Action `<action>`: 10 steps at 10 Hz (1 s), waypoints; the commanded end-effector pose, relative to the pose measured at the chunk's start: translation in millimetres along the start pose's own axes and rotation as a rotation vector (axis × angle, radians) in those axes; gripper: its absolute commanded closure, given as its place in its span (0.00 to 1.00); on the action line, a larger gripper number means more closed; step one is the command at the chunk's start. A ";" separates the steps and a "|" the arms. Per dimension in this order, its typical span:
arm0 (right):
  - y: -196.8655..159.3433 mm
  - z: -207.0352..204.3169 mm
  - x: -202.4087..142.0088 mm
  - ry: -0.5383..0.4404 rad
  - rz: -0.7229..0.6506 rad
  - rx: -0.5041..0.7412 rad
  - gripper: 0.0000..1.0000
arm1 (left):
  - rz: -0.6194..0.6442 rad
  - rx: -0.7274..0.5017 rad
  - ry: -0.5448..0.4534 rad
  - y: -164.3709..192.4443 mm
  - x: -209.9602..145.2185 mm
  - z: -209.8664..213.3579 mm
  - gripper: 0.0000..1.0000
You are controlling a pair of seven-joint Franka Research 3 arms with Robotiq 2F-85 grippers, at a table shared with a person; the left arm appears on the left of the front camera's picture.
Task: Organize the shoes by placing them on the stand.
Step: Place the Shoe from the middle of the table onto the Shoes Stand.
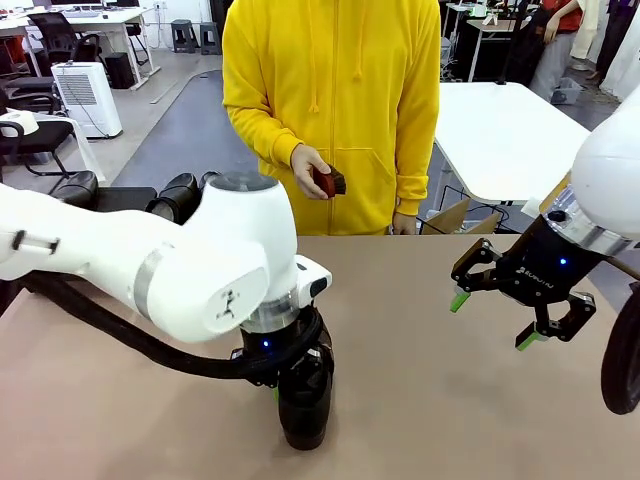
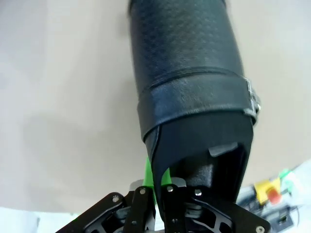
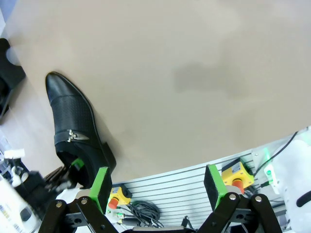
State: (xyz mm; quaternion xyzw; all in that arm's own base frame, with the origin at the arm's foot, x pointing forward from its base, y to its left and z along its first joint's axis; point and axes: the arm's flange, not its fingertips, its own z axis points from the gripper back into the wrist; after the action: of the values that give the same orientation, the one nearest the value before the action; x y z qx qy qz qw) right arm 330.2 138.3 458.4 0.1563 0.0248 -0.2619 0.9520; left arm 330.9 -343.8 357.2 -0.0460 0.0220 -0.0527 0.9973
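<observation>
A glossy black shoe (image 1: 305, 405) stands on the tan tabletop near the front, toe pointing toward me. My left gripper (image 1: 298, 372) has closed on its heel. In the left wrist view, the gripper (image 2: 160, 182) is shut on the shoe's (image 2: 187, 73) heel collar, with one green pad (image 2: 149, 177) outside the leather. The right wrist view shows the same shoe (image 3: 73, 124) with its side buckle. My right gripper (image 1: 503, 318) hangs open over the right of the table, its fingertips (image 3: 156, 183) wide apart with nothing between them. More black shoes (image 1: 176, 196) sit on the dark stand (image 1: 122, 198) at the back left, partly hidden behind my left arm.
A person in a yellow hoodie stands at the far edge holding a small reddish-brown brush (image 1: 328, 181) in one hand. Bare tan tabletop (image 1: 420, 400) lies between the two grippers. A white table (image 1: 500, 130) stands behind on the right.
</observation>
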 end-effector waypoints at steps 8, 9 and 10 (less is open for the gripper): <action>0.2 3.5 2.5 0.000 0.015 -0.002 0.00 | -0.070 0.005 -0.278 183.7 -3.1 219.5 1.00; 0.2 3.5 2.5 0.000 0.015 -0.002 0.00 | -0.003 -0.250 -0.182 187.7 -8.5 229.9 1.00; 0.2 3.5 2.5 0.000 0.015 -0.002 0.00 | -0.084 0.044 -0.258 186.0 -5.8 214.4 1.00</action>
State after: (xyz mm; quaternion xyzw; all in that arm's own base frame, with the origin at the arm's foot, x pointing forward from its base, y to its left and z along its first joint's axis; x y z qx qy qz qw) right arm 330.3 138.0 458.5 0.1562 0.0248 -0.2621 0.9520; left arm 357.8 -127.7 556.0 -0.0791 -0.0901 -0.0655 0.9906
